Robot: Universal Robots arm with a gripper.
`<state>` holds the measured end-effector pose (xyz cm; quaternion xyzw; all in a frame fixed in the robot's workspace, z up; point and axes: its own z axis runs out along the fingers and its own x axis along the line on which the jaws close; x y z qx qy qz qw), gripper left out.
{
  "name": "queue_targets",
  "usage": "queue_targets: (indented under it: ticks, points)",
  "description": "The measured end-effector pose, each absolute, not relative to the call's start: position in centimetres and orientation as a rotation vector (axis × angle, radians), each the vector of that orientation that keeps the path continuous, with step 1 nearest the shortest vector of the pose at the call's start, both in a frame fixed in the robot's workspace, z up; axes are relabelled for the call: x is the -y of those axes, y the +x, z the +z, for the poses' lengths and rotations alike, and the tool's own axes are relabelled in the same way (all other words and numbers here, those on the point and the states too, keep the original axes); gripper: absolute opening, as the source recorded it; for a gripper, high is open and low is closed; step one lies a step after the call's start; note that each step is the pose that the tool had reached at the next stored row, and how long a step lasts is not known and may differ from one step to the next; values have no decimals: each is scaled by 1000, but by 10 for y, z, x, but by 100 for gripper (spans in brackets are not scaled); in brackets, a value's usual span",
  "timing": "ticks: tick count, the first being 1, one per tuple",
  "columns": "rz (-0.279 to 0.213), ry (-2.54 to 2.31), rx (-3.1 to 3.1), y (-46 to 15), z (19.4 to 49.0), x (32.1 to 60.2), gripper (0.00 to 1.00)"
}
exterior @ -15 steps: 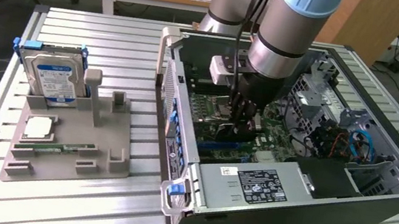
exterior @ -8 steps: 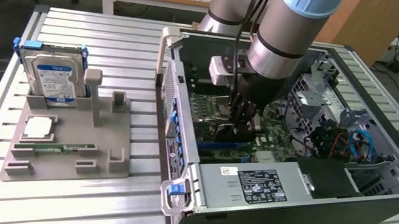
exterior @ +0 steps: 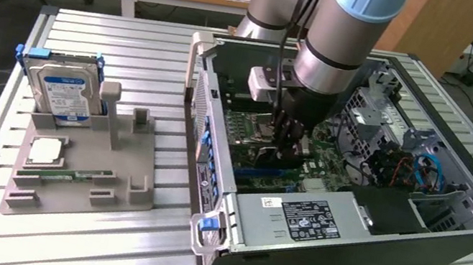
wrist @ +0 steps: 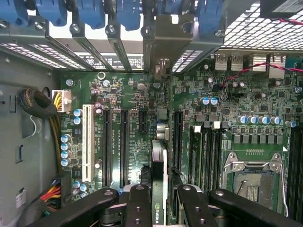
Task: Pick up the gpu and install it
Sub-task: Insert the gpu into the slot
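The gpu (wrist: 157,163) appears edge-on as a narrow dark card with a small green logo. My gripper (wrist: 159,201) is shut on it, a black finger (wrist: 138,203) pressing each side. The card hangs over the green motherboard (wrist: 137,99), between the long black expansion slots (wrist: 124,146) and in line with the grey bracket at the case's rear openings. I cannot tell whether it touches a slot. In the exterior view my gripper (exterior: 286,138) reaches down into the open computer case (exterior: 452,236), with the dark gpu (exterior: 279,157) under its fingers just above the board.
The grey power supply (exterior: 299,220) sits at the case's near end and a drive cage with blue cables (exterior: 424,173) at the exterior view's right. To the left, a grey fixture (exterior: 125,186) holds a hard drive (exterior: 68,92), a processor chip (exterior: 46,152) and a memory stick (exterior: 63,176).
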<state>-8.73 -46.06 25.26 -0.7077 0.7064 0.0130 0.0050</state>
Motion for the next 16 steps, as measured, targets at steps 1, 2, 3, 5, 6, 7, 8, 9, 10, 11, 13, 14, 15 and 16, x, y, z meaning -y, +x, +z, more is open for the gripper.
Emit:
queue_targets:
  ticks: [1, 2, 3, 5, 6, 7, 8, 9, 10, 11, 13, 14, 15, 16]
  points:
    - [41, -2216, -2213, -87, 253, 461, 26]
    - [41, -2215, -2213, -87, 253, 461, 26]
    - [41, -2214, -2214, -87, 253, 461, 26]
    - [41, -2213, -2215, -86, 253, 461, 26]
    - [41, -2213, -2215, -86, 253, 461, 26]
    - [41, -2213, -2215, -86, 253, 461, 26]
    - [41, -2213, -2215, -86, 253, 461, 26]
    - [41, -2213, -2215, -86, 253, 461, 26]
    - [41, -2213, -2215, -86, 253, 461, 26]
    - [41, -2212, -2216, -86, 253, 461, 26]
    - [41, -2212, -2216, -86, 255, 461, 26]
    - [41, -2212, -2216, -86, 255, 461, 26]
    - [41, -2212, -2216, -86, 256, 461, 26]
    - [41, -2212, -2216, -86, 256, 461, 26]
